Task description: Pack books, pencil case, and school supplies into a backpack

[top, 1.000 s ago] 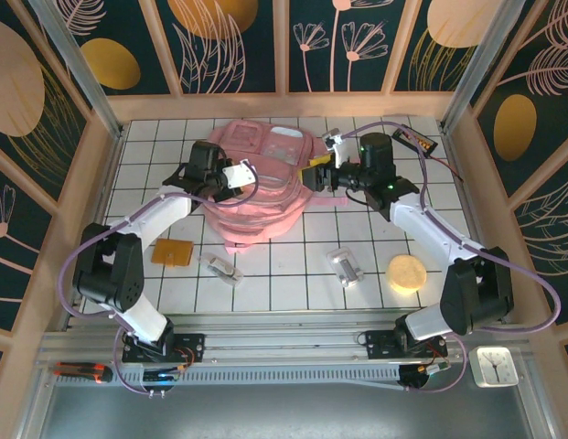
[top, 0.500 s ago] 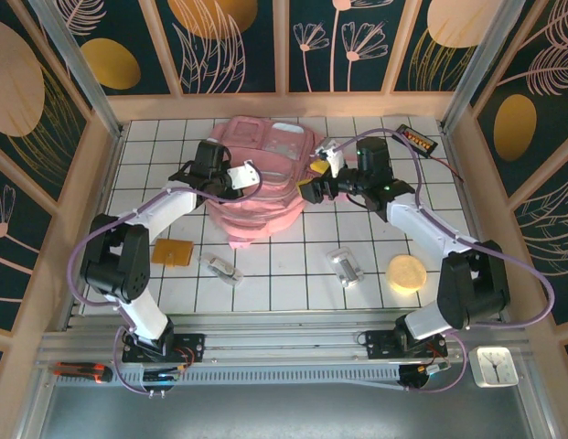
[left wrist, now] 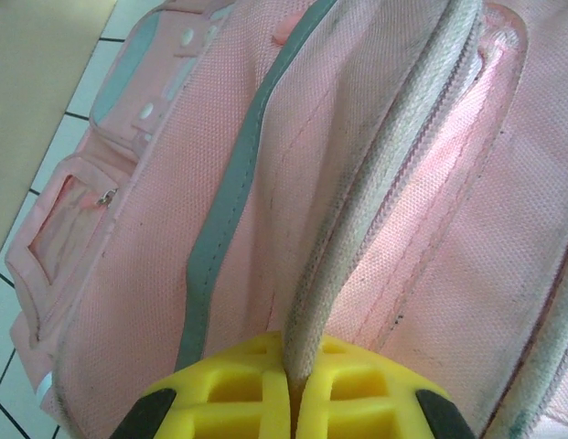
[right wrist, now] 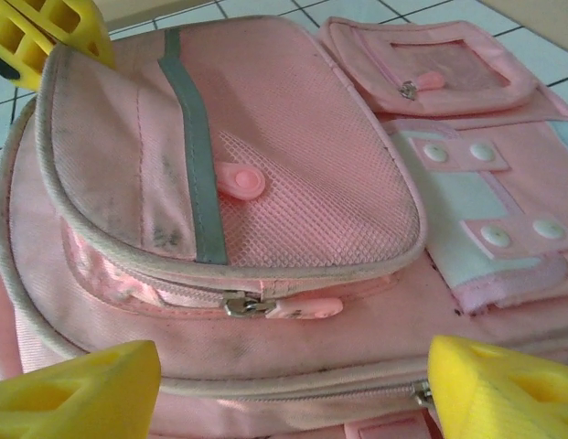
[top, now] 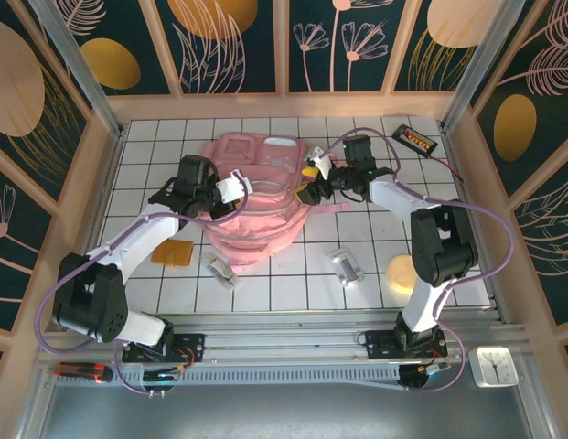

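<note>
Left wrist view: the left gripper (left wrist: 293, 402) is pinched tight on a grey piped edge of the backpack (left wrist: 256, 183). The right gripper (right wrist: 288, 375) stands wide apart, holding nothing, facing the backpack's zipped front pocket. The backpack lies flat mid-table (top: 293, 274), between both arms, with the orange pad (top: 172, 253) near it.

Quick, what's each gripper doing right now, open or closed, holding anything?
Left gripper: closed on a piped edge of the backpack.
Right gripper: open, holding nothing.
</note>
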Robot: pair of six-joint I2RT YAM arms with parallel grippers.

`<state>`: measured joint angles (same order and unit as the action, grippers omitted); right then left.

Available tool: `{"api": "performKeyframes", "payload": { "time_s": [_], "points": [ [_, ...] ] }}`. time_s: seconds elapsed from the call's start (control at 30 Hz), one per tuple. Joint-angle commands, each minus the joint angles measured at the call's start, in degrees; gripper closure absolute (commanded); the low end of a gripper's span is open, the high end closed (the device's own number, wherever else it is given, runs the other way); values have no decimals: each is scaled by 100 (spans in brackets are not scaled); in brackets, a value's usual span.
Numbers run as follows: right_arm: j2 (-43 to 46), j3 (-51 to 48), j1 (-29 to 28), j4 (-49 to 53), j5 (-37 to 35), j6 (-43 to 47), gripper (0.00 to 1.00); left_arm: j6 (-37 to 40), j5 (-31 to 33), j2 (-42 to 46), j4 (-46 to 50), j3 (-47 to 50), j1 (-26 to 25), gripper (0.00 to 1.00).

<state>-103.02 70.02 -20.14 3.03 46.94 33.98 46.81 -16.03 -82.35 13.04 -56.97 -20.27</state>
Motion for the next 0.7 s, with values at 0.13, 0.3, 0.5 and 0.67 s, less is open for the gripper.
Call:
{"api": "performKeyframes", "payload": {
  "time_s": [0.13, 0.3, 0.5, 0.67],
  "points": [
    [-782, 668, -95, 668, 618, 706, 22, -196, -417, 274, -513, 257, 10, 100],
    [-1030, 696, -206, 502, 545, 627, 22, -228, -445, 366, -509, 281, 13, 100],
    [-1298, 901, -223, 403, 454, 526, 23, -231, -460, 457, -531, 415, 14, 100],
    [-1477, 1122, -222, 576, 532, 707, 22, -227, -462, 481, -556, 453, 12, 100]
  ]
}}
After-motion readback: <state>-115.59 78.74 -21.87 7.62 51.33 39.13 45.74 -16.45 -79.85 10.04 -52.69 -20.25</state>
